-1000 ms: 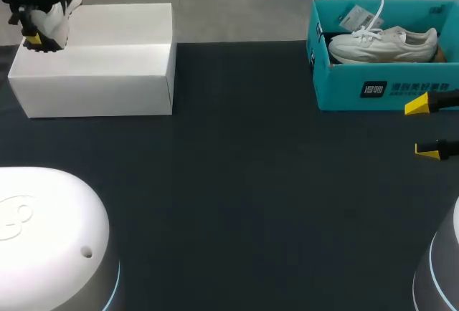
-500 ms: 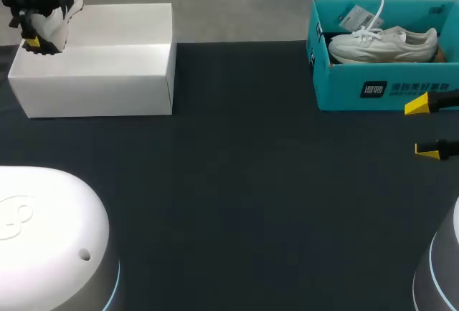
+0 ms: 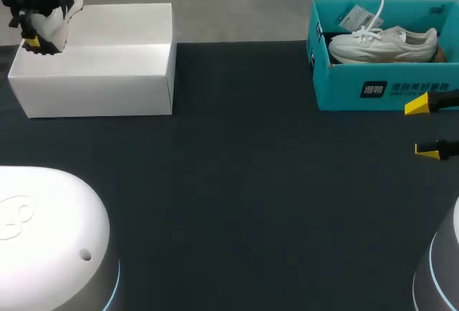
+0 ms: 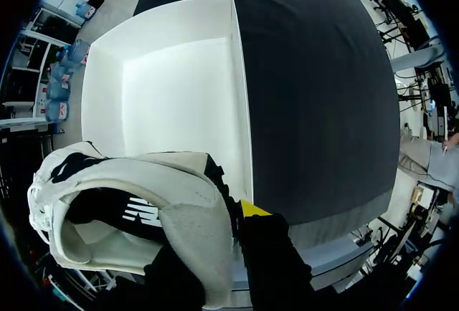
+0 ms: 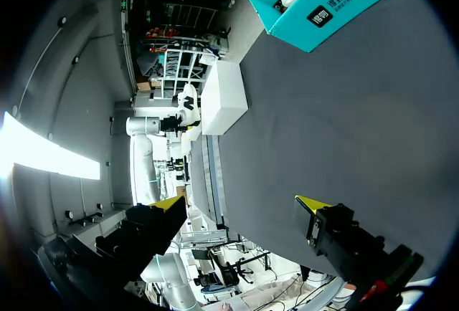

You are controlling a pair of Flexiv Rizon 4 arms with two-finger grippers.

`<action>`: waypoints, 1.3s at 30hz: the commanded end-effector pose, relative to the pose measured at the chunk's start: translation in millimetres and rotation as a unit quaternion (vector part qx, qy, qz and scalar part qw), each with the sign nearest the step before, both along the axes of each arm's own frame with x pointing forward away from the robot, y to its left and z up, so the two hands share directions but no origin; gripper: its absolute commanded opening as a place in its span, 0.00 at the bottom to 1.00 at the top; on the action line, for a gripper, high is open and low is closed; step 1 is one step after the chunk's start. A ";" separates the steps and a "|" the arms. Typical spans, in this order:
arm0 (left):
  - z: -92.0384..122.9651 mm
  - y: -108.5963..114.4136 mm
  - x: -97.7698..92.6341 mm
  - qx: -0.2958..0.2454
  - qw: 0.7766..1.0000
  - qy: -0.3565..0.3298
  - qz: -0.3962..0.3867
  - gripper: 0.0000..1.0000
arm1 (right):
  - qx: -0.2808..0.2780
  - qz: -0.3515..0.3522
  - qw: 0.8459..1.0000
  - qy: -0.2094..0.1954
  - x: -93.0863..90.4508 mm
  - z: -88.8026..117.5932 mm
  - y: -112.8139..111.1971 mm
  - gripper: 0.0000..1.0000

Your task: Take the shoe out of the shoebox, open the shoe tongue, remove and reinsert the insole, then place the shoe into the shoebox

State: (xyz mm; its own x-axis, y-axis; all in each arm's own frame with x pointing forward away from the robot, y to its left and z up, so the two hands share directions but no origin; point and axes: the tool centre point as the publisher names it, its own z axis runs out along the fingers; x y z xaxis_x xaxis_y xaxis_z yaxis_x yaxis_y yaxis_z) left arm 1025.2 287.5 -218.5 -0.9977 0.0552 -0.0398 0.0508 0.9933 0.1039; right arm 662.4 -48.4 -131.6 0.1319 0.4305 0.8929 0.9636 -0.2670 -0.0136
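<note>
left gripper [image 3: 34,37] pinches the black-and-white shoe [image 4: 143,182] above the white box [image 3: 107,60], at its far left corner. right gripper [image 3: 423,128] hangs spread over the counter [image 3: 251,182], beside a teal box [image 3: 344,82] holding a pale shoe [image 3: 384,42].

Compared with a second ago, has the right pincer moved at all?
No. The right pincer sits at the same spot by the teal shoebox's near wall, its fingers just as far apart.

Left gripper [image 3: 34,39] sits at the far back left, fingers pointing down and clamped on a shoe [image 4: 143,203]; right gripper [image 3: 423,128] enters at mid-height from the right edge, fingers level, spread wide, holding nothing.
</note>
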 end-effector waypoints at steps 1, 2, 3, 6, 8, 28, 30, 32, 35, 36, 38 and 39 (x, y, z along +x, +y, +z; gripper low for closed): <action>3.0 3.2 -1.0 0.006 0.999 0.011 -0.052 0.00 | -0.002 -0.004 1.000 -0.001 -5.0 0.4 0.5 1.00; 3.9 5.6 0.2 0.006 0.998 0.009 -0.060 0.00 | -0.002 -0.004 1.000 -0.001 -5.0 0.4 0.5 1.00; 3.9 6.8 0.3 0.022 0.995 0.011 -0.097 0.00 | -0.002 -0.004 1.000 -0.001 -5.0 0.4 0.5 1.00; 2.0 10.6 2.3 0.042 0.986 0.018 -0.162 0.00 | -0.002 -0.004 1.000 -0.001 -5.0 0.4 0.5 1.00; 1.0 14.2 4.5 0.047 0.979 0.015 -0.200 0.00 | -0.002 -0.004 1.000 -0.001 -5.0 0.4 0.5 1.00; 10.3 37.7 19.8 0.012 0.844 0.089 -0.529 0.00 | -0.002 -0.004 1.000 -0.001 -5.0 0.4 0.5 1.00; 10.6 37.1 23.8 0.032 0.846 0.089 -0.525 0.00 | -0.002 -0.004 1.000 -0.001 -5.0 0.4 0.5 1.00; 10.5 34.8 26.4 0.045 0.862 0.089 -0.498 0.00 | -0.002 -0.004 1.000 -0.001 -5.0 0.4 0.5 1.00; 10.5 34.8 26.4 0.045 0.862 0.089 -0.498 0.00 | -0.002 -0.004 1.000 -0.001 -5.0 0.4 0.5 1.00; 10.5 34.8 26.4 0.045 0.862 0.089 -0.498 0.00 | -0.002 -0.004 1.000 -0.001 -5.0 0.4 0.5 1.00; 10.5 34.8 26.4 0.045 0.862 0.089 -0.498 0.00 | -0.002 -0.004 1.000 -0.001 -5.0 0.4 0.5 1.00; 10.5 34.8 26.4 0.045 0.862 0.089 -0.498 0.00 | -0.002 -0.004 1.000 -0.001 -5.0 0.4 0.5 1.00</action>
State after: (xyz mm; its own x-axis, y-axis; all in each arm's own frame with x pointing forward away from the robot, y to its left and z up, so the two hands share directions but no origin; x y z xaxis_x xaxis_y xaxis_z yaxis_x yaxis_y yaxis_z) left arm 1049.9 322.1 -210.3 -0.4435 0.8825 0.1564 0.8962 0.4357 0.0832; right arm 662.4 -48.4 -131.6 0.1319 0.4305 0.8929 0.9636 -0.2670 -0.0137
